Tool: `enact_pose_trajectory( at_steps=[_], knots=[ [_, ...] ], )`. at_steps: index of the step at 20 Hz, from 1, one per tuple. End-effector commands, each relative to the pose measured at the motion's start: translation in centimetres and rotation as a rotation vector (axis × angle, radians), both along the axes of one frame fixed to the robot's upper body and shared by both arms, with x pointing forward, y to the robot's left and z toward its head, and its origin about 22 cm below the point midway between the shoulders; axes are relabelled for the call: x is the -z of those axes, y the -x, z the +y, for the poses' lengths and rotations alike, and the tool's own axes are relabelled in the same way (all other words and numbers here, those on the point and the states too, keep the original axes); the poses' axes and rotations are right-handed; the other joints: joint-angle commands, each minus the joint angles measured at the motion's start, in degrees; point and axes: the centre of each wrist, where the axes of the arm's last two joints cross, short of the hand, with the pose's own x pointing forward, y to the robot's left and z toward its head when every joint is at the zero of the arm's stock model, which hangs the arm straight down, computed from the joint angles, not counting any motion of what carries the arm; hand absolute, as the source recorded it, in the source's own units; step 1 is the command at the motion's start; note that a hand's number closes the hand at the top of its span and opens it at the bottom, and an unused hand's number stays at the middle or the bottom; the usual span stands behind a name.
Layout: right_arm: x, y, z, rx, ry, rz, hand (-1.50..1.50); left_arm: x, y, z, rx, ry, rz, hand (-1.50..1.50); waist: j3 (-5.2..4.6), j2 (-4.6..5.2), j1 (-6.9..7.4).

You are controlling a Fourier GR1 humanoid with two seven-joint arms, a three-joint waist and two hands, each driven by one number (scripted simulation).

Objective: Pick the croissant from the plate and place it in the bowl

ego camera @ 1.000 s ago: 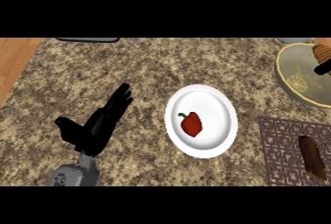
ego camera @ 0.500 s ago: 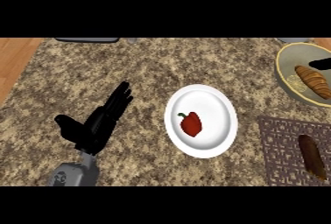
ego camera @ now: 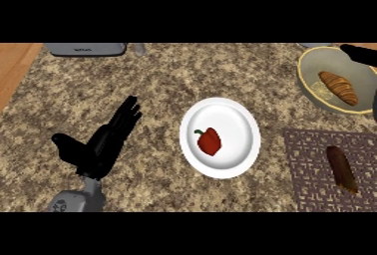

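— Where the counter [ego camera: 169,84] meets the upper right corner, what sits in the bowl [ego camera: 312,84]?
— Croissant [ego camera: 339,87], lying inside it. Right hand [ego camera: 359,53] shows only as a dark tip above the rim; can't tell its fingers.
— Left hand [ego camera: 103,142]?
— Flat, fingers straight, holding nothing, left of the plate [ego camera: 239,124].
— On the plate?
— Red pepper [ego camera: 210,141]. Brown sausage-like piece [ego camera: 342,169] lies on the mat [ego camera: 309,184], lower right.

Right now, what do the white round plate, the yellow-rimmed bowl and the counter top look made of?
White round plate: probably glazed ceramic, smooth with a soft sheen. Yellow-rimmed bowl: likely ceramic too, matte grey-beige inside under the croissant; could be plastic. Counter top: speckled brown granite-like stone; the mottled grain suggests it.
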Motion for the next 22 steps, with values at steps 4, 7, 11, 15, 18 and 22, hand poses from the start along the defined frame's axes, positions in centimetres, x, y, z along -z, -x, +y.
enact_pose_trajectory(
  at_steps=[4, 7, 11, 15, 18, 22],
  knots=[
    [3.0, 3.4, 3.0, -0.141, -0.038, -0.216, -1.50, 1.8, 1.2, 2.8, -0.061, -0.003, 0.033, 0.00, -0.31, -1.36, -3.39],
    [4.9, 5.7, 5.8, -0.183, 0.003, -0.255, -1.50, 1.0, 0.6, 2.1, -0.078, 0.009, 0.026, 0.00, -0.31, -1.48, -3.95],
    [8.2, 9.3, 7.8, -0.217, 0.011, -0.229, -1.50, 1.7, 1.0, 2.3, -0.066, -0.013, 0.031, 0.00, -0.32, -1.60, -4.25],
    [9.6, 12.6, 9.1, -0.255, 0.051, -0.197, 1.50, 1.5, 1.4, 2.4, -0.073, -0.012, 0.042, 0.00, -0.31, -1.90, -3.59],
    [12.4, 16.2, 9.6, -0.258, 0.007, -0.134, 1.50, 1.3, 1.4, 1.6, -0.072, 0.003, 0.030, 0.00, -0.14, -1.94, -4.17],
    [15.9, 21.1, 12.4, -0.299, -0.042, -0.025, 1.50, 1.2, 1.2, 1.8, -0.060, -0.005, 0.030, 0.00, -0.02, -1.37, -3.77]
  ],
)
